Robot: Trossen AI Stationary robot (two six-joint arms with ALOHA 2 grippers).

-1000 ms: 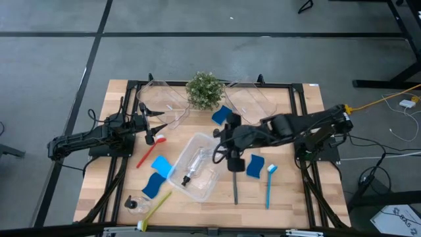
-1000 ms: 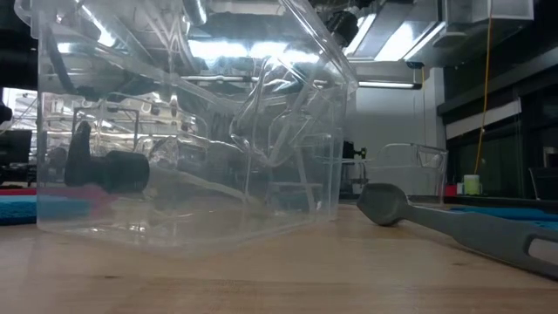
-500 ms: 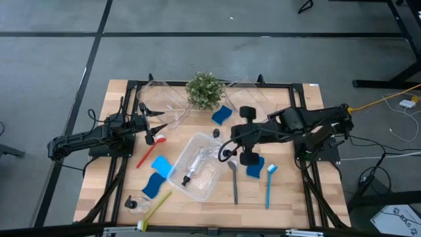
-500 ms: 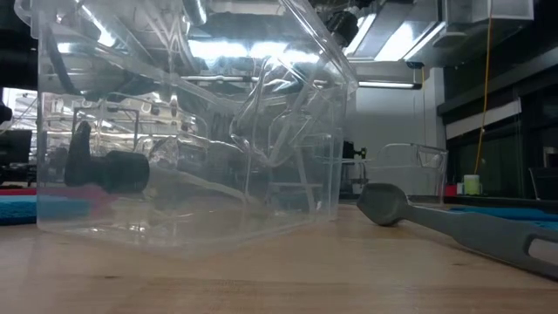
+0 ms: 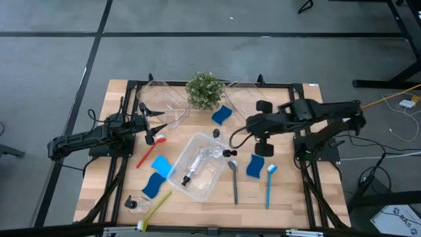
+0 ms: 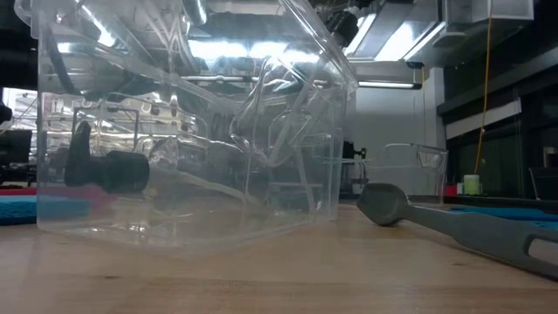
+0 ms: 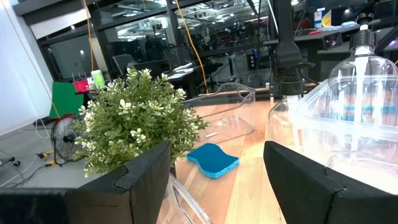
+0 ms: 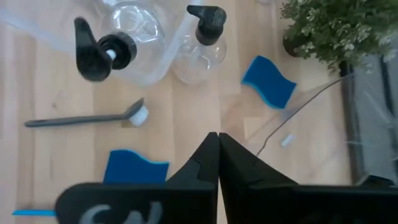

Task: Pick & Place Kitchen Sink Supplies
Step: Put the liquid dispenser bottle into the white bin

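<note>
From above, the right gripper (image 5: 241, 133) hangs over the table past the clear bin (image 5: 197, 167), which holds a pump bottle (image 5: 195, 162). Only its wrist cam shows its fingers (image 8: 217, 163) pinched together, empty. The left gripper (image 7: 217, 177) gapes wide, facing the plant (image 7: 134, 118).

This is a robotics lab or workshop, not a home kitchen. The wooden table (image 5: 217, 204) sits in a black metal frame (image 5: 299, 118) on a bare grey concrete floor (image 5: 197, 52) marked with dark lines, and loose cables (image 5: 395, 99) trail across it. Past the table, the left wrist view shows workbenches, a desk fan (image 7: 62, 134), hanging cords and strip lighting.
</note>
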